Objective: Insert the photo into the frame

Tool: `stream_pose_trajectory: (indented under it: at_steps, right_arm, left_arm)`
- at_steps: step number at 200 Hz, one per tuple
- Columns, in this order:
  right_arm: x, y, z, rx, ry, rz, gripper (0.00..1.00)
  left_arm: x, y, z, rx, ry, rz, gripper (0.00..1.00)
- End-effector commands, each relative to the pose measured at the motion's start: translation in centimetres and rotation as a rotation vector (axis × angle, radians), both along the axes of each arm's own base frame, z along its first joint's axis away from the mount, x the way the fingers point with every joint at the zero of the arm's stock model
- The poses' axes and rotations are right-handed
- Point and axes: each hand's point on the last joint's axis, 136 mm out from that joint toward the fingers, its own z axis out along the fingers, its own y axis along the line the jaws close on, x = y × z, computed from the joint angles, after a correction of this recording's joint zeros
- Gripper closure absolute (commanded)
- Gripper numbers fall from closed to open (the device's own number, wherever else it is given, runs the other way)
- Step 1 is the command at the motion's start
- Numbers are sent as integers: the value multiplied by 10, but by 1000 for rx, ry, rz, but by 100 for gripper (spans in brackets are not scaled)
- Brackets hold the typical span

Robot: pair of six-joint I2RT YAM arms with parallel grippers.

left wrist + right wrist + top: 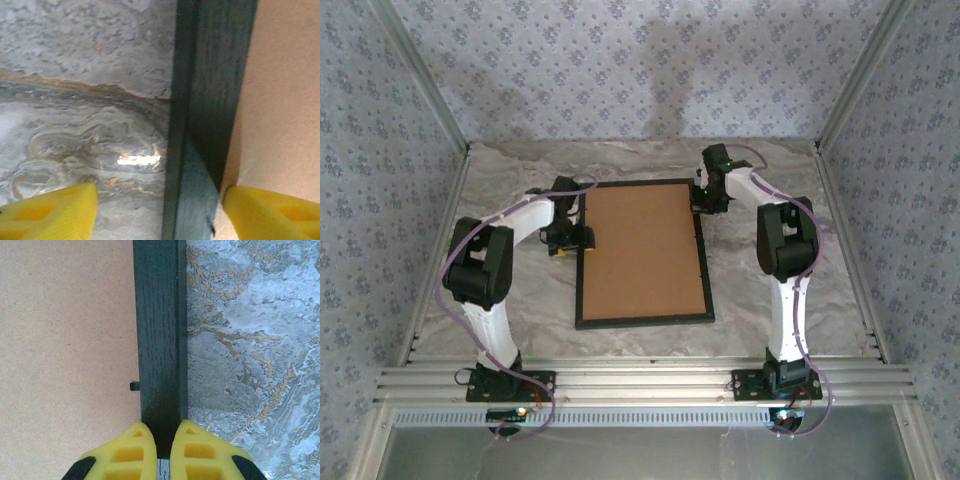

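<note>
Frame (582,270) is lying flat, back side up, on the desk (620,160) between the two sets of jaws, with the brown backing board (645,250) sitting inside it. I honestly can't tell if the photo is already under that board. The left jaws are spread wide and straddle the frame's left rail, one yellow fingertip (50,215) over bare desk and the other over the board edge. The right jaws are pinched together with nothing between them, tips right at the right rail, which runs straight ahead of them. What worries me: if the left jaws close on that skinny rail and lift while the right ones are pushing down, the frame could twist or skate across the slick marble top. The closed right tips could also slip off such a narrow rail, either out onto the desk or inward onto the board. That might shove the board crooked or knock the little black tab (134,386) just inboard of them.
</note>
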Motion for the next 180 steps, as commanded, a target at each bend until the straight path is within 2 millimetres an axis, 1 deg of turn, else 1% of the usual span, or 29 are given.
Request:
stream_pose_trajectory:
  at_steps: [1,16,31,44,68,84,106,120,141,164,180]
  right_arm:
    - [-16,13,-5,9,47,34,92]
    - [-17,13,-5,10,48,37,92]
    - [-17,13,-4,8,47,36,92]
    - [-17,11,-3,6,47,33,92]
    - [-16,9,-1,5,43,28,92]
    - [-16,8,-1,4,44,25,92]
    - [-16,8,-2,6,44,26,92]
    - [-16,8,-2,7,44,26,92]
    - [-16,8,-2,8,45,26,92]
    - [-15,8,-3,7,45,26,92]
    - [-15,8,-2,7,44,26,92]
  left_arm:
    - [-38,-13,-50,11,159,-21,29]
    - [-40,-15,-55,9,170,-23,29]
    - [-38,-14,-50,11,161,-25,29]
    - [-31,-14,-38,19,131,-33,29]
    - [-13,-11,-7,23,57,-41,28]
    - [-4,-6,12,12,14,-27,27]
    - [0,7,28,12,-14,-2,27]
    - [-2,17,32,28,-18,11,27]
    - [-7,27,34,39,-19,24,27]
    - [-14,35,28,46,1,37,27]
    - [-18,34,23,38,13,39,27]
